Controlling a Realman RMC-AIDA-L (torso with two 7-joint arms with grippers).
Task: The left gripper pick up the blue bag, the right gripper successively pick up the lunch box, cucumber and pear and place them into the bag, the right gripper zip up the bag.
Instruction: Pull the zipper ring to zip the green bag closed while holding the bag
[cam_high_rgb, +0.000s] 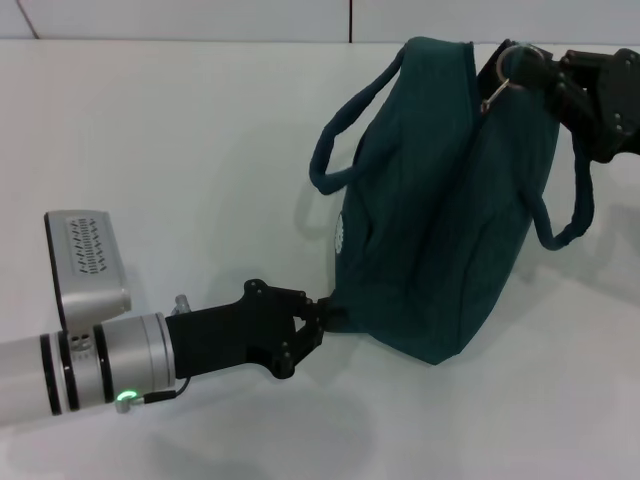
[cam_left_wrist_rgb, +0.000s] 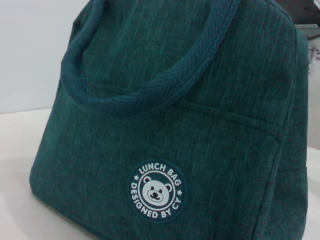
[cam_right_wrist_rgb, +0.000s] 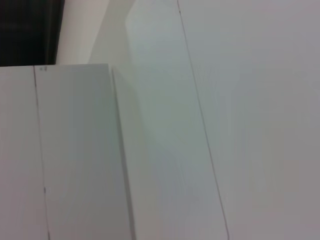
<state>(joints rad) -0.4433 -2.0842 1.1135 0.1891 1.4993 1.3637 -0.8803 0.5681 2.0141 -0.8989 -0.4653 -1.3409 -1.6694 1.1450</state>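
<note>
The blue bag (cam_high_rgb: 440, 200) stands upright on the white desk (cam_high_rgb: 180, 150), right of the middle in the head view, its top seam looking closed and its sides bulging, so the lunch box, cucumber and pear are not to be seen and are probably inside. The left gripper (cam_high_rgb: 318, 322) reaches in low from the robot's left and is clenched on the bag's lower near corner, pinching a fold of cloth just above the desk. The right gripper (cam_high_rgb: 520, 70) is up at the far end of the bag's top, clamped on the zipper's metal ring pull (cam_high_rgb: 497, 92), which hangs at the end of the seam; from this I judge the zipping to be at or very near its finish. One padded handle (cam_high_rgb: 345, 150) arches off the left side and the other (cam_high_rgb: 570, 205) droops down the right side. The left wrist view shows the woven cloth close up, with a round bear badge (cam_left_wrist_rgb: 157, 191) reading "LUNCH BAG". The bag is soft and will sag or fold wherever it is pushed, and with food inside it is likely bottom-heavy; the cloth offers good friction, but a pinch at a corner only steadies it. For lifting, the handles are the firm places to take hold, and the small ring could slip from the gripper if pulled askew.
</note>
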